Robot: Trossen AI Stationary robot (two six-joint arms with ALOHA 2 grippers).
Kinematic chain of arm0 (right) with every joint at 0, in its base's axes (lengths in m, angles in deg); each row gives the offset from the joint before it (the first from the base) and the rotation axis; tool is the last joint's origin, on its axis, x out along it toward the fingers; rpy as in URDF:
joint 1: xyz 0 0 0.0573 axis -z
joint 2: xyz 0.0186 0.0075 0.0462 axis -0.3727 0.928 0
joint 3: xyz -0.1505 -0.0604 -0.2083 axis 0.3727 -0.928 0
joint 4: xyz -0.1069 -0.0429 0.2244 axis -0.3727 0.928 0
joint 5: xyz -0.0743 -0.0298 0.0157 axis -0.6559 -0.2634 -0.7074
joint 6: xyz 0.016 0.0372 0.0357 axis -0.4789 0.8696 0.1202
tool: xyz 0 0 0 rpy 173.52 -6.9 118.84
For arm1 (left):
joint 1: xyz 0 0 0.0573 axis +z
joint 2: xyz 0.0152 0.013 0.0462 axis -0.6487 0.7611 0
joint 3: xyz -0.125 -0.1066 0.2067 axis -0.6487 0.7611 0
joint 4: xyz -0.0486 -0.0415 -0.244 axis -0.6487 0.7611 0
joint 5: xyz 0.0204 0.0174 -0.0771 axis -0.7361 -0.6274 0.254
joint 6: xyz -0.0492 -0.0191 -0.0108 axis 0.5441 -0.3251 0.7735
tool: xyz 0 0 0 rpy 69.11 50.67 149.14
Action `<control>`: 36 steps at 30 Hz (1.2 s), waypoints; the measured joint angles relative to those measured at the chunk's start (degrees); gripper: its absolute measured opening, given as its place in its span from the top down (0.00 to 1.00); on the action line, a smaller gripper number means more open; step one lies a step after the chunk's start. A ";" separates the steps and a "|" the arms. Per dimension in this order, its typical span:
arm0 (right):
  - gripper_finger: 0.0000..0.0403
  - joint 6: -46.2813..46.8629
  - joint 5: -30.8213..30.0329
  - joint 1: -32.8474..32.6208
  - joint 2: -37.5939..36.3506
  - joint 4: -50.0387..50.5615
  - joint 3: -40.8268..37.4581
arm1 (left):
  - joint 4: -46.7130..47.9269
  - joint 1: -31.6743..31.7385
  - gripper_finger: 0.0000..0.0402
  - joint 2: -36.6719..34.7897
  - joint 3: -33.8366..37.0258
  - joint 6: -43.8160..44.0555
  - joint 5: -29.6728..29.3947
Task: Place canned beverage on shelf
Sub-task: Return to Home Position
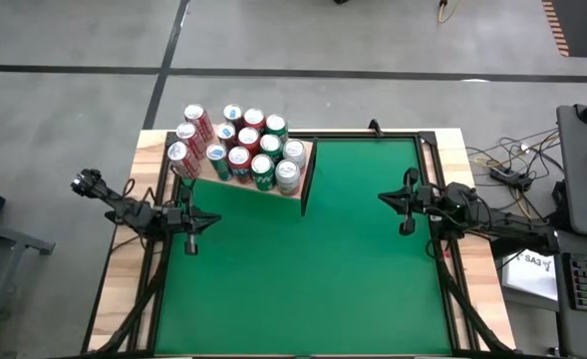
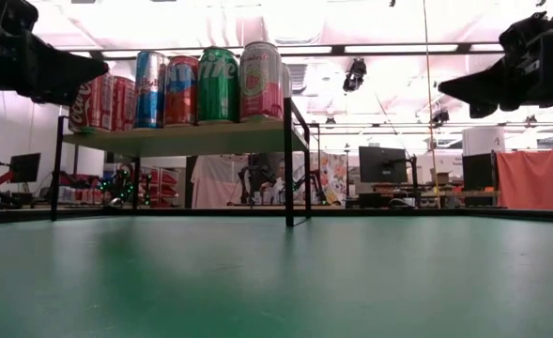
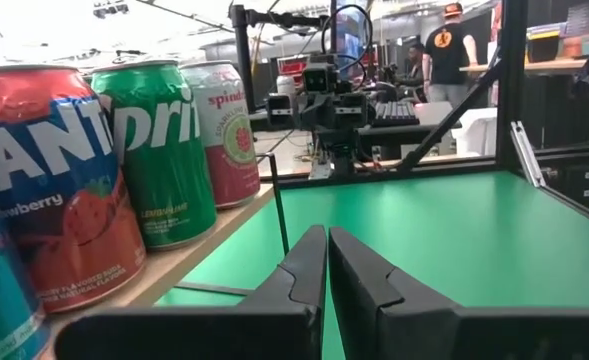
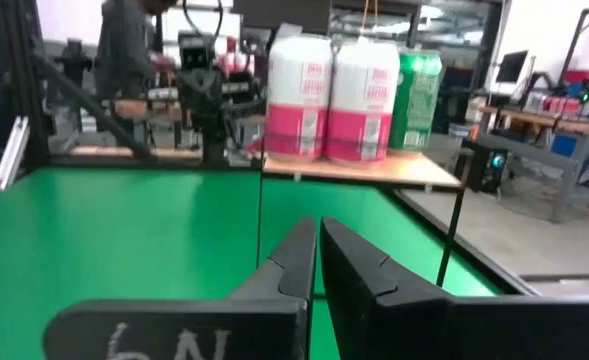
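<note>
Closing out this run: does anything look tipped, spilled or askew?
Nothing is tipped or spilled; the cans stand upright on the shelf. Only the shelf sits skewed to the edges of the table. Left gripper and right gripper hang shut and empty.

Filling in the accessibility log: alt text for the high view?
Upright soda cans crowd a pale wooden shelf at the green table's far-left corner. The left pincer and right pincer, both shut and empty, face each other across the table.
</note>
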 joint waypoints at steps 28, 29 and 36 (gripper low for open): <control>0.97 4.06 -5.45 0.00 0.40 2.70 -0.07 | 0.13 0.00 1.00 1.41 0.00 8.41 0.04; 0.97 4.08 -5.45 0.00 0.40 2.71 -0.07 | 0.13 0.00 1.00 1.41 0.00 8.41 0.04; 0.97 4.07 -5.47 0.00 0.40 2.74 -0.07 | 0.15 0.00 1.00 1.72 0.00 8.41 0.07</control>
